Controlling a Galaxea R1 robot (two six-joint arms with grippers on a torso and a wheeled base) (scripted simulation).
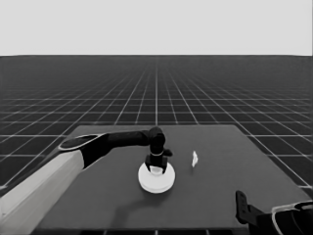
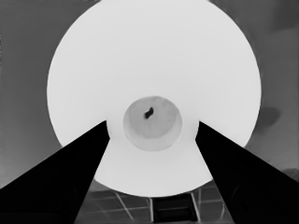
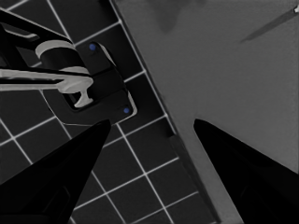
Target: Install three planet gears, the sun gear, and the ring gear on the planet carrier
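Note:
Two white discs show, the larger round part [image 1: 156,180] lying flat at the table's middle. In the left wrist view the larger round part [image 2: 154,60] fills the picture, with the smaller round part over its centre. My left gripper [image 1: 156,168] hangs straight down over the disc's centre. Its fingers [image 2: 79,172] are closed on the sides of the smaller round part, holding it over the larger one. The four gears are hidden from every view. My right gripper [image 1: 240,201] waits open at the lower right corner.
A thin white piece [image 1: 194,158] lies on the table [image 1: 230,176] right of the disc. The left arm's pale grey part [image 1: 39,191] fills the lower left corner. Past the table's edge, the right wrist view shows dark machinery with blue lights [image 3: 88,84].

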